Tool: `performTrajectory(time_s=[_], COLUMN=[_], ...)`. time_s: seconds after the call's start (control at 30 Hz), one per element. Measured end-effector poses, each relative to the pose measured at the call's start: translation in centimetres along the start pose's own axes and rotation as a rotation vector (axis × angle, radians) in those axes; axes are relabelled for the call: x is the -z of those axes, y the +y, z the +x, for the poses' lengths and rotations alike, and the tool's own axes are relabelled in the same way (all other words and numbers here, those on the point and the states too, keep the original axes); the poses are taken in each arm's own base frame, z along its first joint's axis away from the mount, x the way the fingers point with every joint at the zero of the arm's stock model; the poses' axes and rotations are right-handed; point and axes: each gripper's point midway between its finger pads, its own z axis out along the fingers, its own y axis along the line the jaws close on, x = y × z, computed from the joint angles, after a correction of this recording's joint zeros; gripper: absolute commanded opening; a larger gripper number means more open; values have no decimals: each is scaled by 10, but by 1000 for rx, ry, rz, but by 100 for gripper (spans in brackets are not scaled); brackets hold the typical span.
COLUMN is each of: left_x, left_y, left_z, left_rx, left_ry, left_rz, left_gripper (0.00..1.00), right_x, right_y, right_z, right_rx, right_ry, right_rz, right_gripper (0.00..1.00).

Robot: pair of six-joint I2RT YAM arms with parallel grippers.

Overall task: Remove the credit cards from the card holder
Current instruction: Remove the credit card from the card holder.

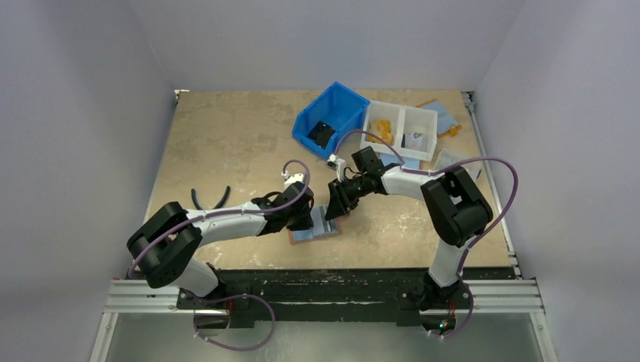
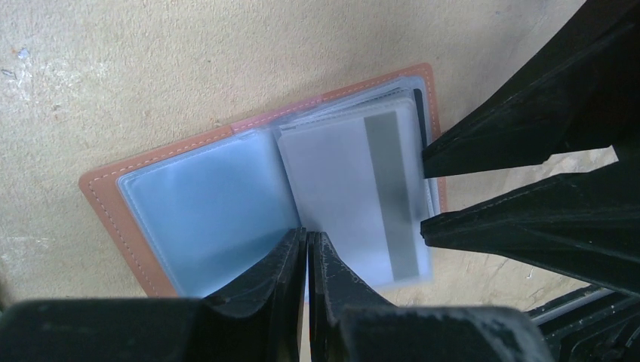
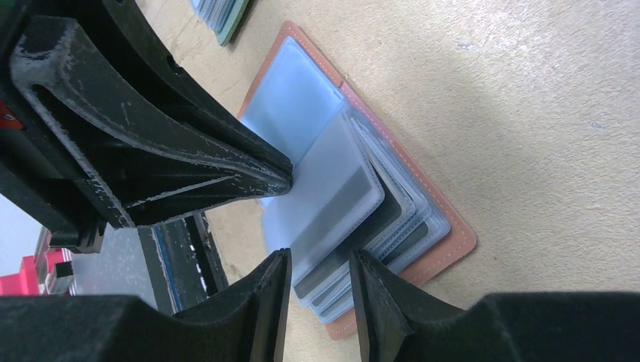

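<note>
The card holder (image 1: 317, 228) lies open and flat on the table, salmon-brown edged with light-blue lining (image 2: 204, 219) and a fan of clear sleeves. The top sleeve holds a pale card with a grey stripe (image 2: 355, 188), also in the right wrist view (image 3: 332, 204). My left gripper (image 2: 308, 235) is shut, its tips pressed on the holder's centre fold (image 1: 306, 219). My right gripper (image 3: 321, 260) is open, with its fingers on either side of the sleeves' outer edge (image 1: 333, 210). Its fingers (image 2: 521, 128) show at the holder's right side.
A blue bin (image 1: 332, 117) and a white divided tray (image 1: 400, 128) stand at the back right, with a flat brown-edged folder (image 1: 441, 113) to the right of them. Black pliers (image 1: 211, 197) lie behind my left arm. A small stack of cards (image 3: 219, 15) lies near the holder.
</note>
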Motion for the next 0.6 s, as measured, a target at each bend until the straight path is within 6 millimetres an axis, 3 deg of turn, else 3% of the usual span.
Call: performTrajectory(time_s=[0.6], left_x=[-4], left_y=[1], left_z=[3], left_rx=[1], left_ry=[15], left_rz=[-4], left_gripper=[9], right_x=[-2], right_y=[8], right_z=[-4], right_rx=[8], right_ry=[8], right_rz=[-44], right_gripper=[43])
